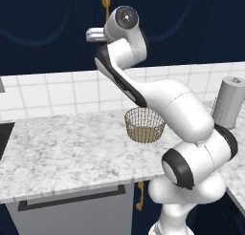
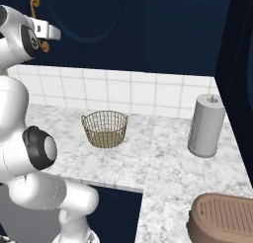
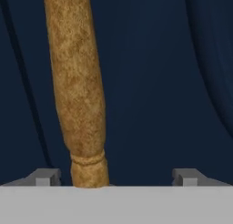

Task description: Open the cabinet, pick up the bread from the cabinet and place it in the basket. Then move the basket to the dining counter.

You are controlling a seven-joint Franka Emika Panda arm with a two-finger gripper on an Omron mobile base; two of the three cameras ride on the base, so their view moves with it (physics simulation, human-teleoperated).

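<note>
While the gripper [image 3: 116, 177] is sitting right up at the cabinet [image 3: 159, 82] door with its jaws spread wide, the brass handle [image 3: 77, 82] is running lengthwise up the hand view, standing between the fingertips but way closer to the left one. Looks like it's wanting a nudge sideways before squeezing. The basket [image 1: 144, 125] is waiting on the marbled counter [image 1: 62, 153] below. Bread's presumably behind the shut door, can't see it.

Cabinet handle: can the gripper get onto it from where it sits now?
Probably yes. The gripper is open, and the brass handle stands close ahead between its fingertips, nearer the left one, against the closed cabinet door. Nothing lies between.
</note>
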